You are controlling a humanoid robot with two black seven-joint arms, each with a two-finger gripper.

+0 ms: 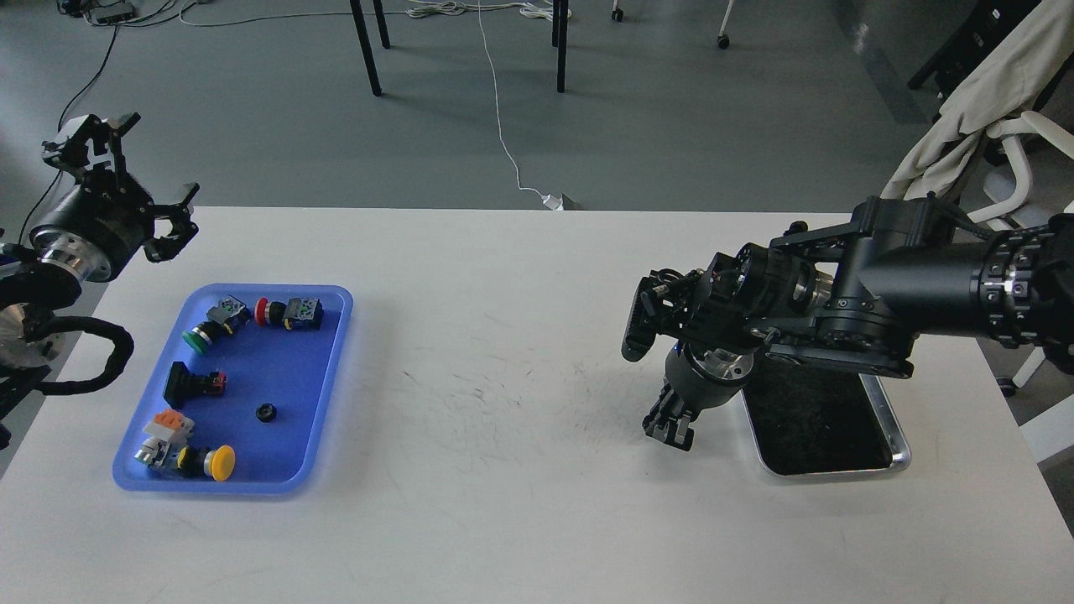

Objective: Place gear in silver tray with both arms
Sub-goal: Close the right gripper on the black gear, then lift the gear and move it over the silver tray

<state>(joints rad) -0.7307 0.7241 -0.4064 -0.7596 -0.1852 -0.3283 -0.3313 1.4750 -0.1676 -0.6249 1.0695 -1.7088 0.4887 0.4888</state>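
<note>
On the white table (520,352), seen from the head, the silver tray (898,457) lies at the right, partly hidden under the right arm; its gripper (669,424), pointing down just left of the tray, is closed. The left gripper (138,180) is held spread above the blue tray (327,369), where the small black gear (266,412) lies loose. A slip is risked, since the gear is so small.

Your colours on the white table (520,503)

You see a blue tray (331,377), a shiny silver tray (898,436) with dark bottom, and a yellow-capped button (220,462).
</note>
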